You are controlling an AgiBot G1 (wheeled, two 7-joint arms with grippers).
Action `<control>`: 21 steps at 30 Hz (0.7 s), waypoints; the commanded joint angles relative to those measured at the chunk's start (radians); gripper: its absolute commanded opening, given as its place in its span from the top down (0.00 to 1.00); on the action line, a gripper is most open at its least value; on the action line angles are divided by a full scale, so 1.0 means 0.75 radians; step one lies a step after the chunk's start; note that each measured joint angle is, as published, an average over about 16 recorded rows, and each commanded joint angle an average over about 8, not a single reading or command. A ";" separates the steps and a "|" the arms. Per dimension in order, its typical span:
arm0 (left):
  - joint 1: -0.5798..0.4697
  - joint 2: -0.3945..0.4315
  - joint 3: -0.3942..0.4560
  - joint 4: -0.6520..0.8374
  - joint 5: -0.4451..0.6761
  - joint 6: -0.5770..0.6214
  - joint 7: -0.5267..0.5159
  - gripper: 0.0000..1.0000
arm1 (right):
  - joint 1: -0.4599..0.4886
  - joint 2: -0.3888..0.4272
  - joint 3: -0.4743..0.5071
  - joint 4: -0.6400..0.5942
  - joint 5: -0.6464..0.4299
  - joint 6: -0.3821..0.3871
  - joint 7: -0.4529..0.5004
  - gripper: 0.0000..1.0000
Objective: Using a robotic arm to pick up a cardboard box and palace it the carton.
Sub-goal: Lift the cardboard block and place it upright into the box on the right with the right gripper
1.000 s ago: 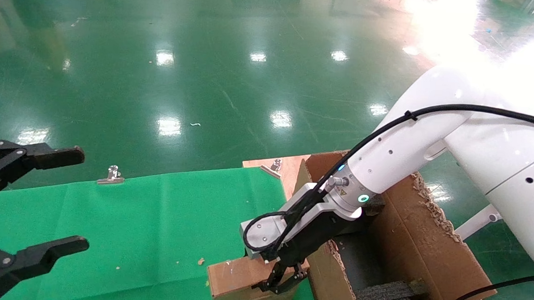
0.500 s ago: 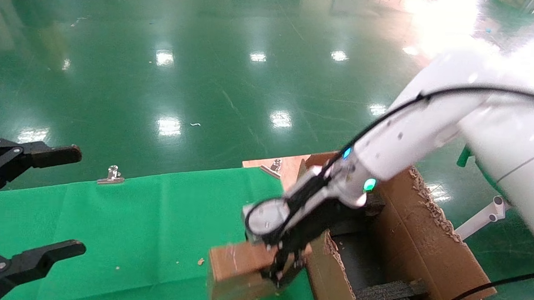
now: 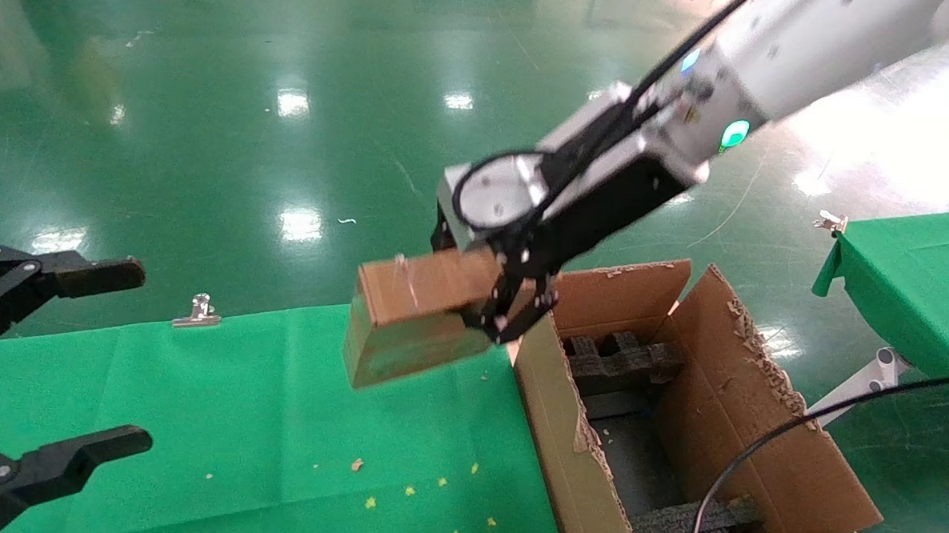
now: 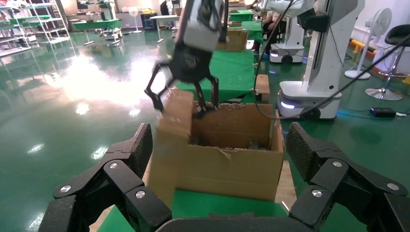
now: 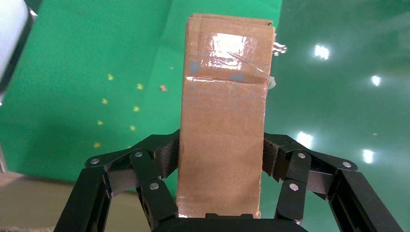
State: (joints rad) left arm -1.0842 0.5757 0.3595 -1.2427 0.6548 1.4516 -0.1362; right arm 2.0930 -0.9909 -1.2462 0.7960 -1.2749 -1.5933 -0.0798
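My right gripper [image 3: 513, 308], on the white-and-silver arm [image 3: 740, 54], is shut on the small brown cardboard box [image 3: 416, 316] and holds it in the air above the green cloth, just left of the carton's far left corner. In the right wrist view the box [image 5: 223, 125] is clamped between both pads [image 5: 169, 157]. The large torn-edged carton [image 3: 707, 445] stands open at the right with black foam blocks [image 3: 619, 357] inside. In the left wrist view the carton [image 4: 232, 154] and the lifted box [image 4: 171, 125] show ahead. My left gripper [image 3: 70, 361] hangs open and empty at the far left.
A green cloth [image 3: 236, 416] covers the table, dotted with small yellow scraps [image 3: 408, 492]. A metal clip [image 3: 198, 310] holds its far edge. A second green-covered table [image 3: 915, 270] stands at the right. A black cable [image 3: 796, 433] crosses over the carton.
My right gripper has lifted the cardboard box off the table, up and away from me, to just left of the carton's far left corner. The left arm has not moved.
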 commanded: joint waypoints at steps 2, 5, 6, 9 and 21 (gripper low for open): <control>0.000 0.000 0.000 0.000 0.000 0.000 0.000 0.00 | 0.082 -0.014 -0.057 -0.046 0.044 -0.002 -0.043 1.00; 0.000 0.000 0.000 0.000 0.000 0.000 0.000 0.00 | 0.120 -0.016 -0.121 -0.079 0.088 -0.001 -0.074 1.00; 0.000 0.000 0.000 0.000 0.000 0.000 0.000 0.00 | 0.133 -0.012 -0.143 -0.089 0.100 -0.002 -0.083 1.00; 0.000 0.000 0.000 0.000 0.000 0.000 0.000 0.00 | 0.182 0.014 -0.211 -0.115 0.129 -0.003 -0.106 1.00; 0.000 0.000 0.000 0.000 0.000 0.000 0.000 0.00 | 0.463 0.249 -0.583 -0.108 0.132 -0.012 -0.114 1.00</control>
State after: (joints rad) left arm -1.0842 0.5757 0.3595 -1.2427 0.6547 1.4515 -0.1361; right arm 2.4356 -0.8086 -1.6821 0.7139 -1.1754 -1.6014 -0.1647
